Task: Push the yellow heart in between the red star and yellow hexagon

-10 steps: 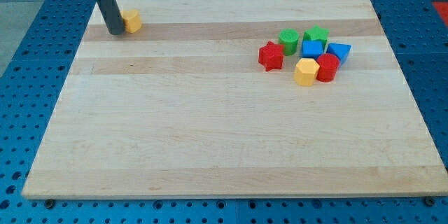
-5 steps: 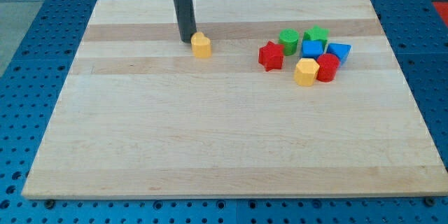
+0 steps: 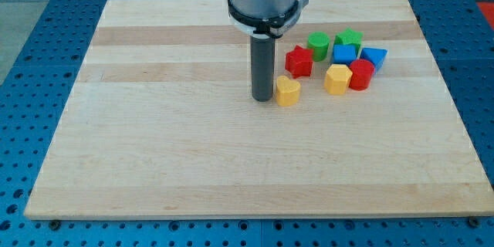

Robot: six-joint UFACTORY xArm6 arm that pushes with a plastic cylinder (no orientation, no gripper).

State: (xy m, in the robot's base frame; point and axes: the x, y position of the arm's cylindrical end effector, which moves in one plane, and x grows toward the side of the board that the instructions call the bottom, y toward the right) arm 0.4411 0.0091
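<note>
The yellow heart [image 3: 288, 91] lies on the wooden board [image 3: 154, 139] a little right of centre. My tip [image 3: 263, 98] touches the heart's left side. The red star [image 3: 299, 61] sits just above and to the right of the heart. The yellow hexagon [image 3: 337, 79] lies to the heart's right, with a gap between them. The heart is below and to the left of the opening between the star and the hexagon.
A cluster stands at the view's upper right: a green cylinder [image 3: 318, 45], a green star [image 3: 349, 38], a blue cube [image 3: 345, 53], a blue triangle [image 3: 374, 57] and a red cylinder [image 3: 361, 74] touching the hexagon. Blue pegboard [image 3: 31, 62] surrounds the board.
My tip has pushed the yellow heart from the view's upper left down and to the right, close to the red star and yellow hexagon. The cluster has not moved.
</note>
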